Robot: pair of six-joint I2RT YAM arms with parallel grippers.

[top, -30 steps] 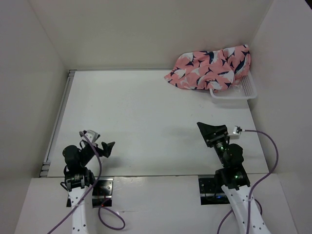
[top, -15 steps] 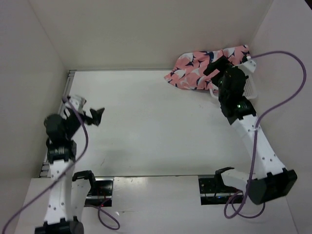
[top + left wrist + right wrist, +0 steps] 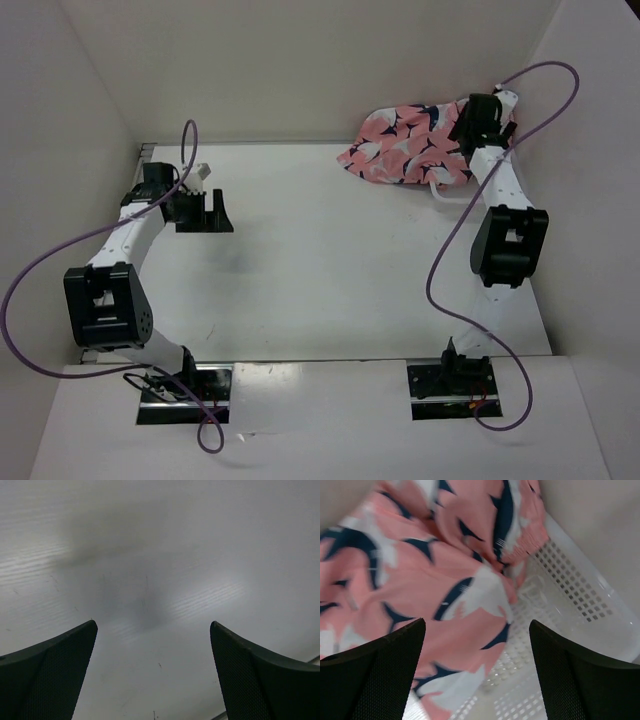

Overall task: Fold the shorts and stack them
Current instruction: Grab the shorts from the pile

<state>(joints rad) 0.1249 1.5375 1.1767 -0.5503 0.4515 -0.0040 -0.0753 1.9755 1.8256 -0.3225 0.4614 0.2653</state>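
Shorts [image 3: 415,148] lie bunched in the far right corner of the counter [image 3: 300,270], draped over the white mesh basket [image 3: 452,196], with one edge spilling onto the counter. Right hand [image 3: 472,122] hangs just above them, fingers apart, gripping nothing; its wrist view shows pink fabric and basket mesh below. Left hand [image 3: 212,214] is far left over the counter, well apart from the shorts, fingers wide apart, holding nothing.

The right hand [image 3: 477,625] has reached over the shorts [image 3: 405,145]; the left hand [image 3: 153,625] moved forward.
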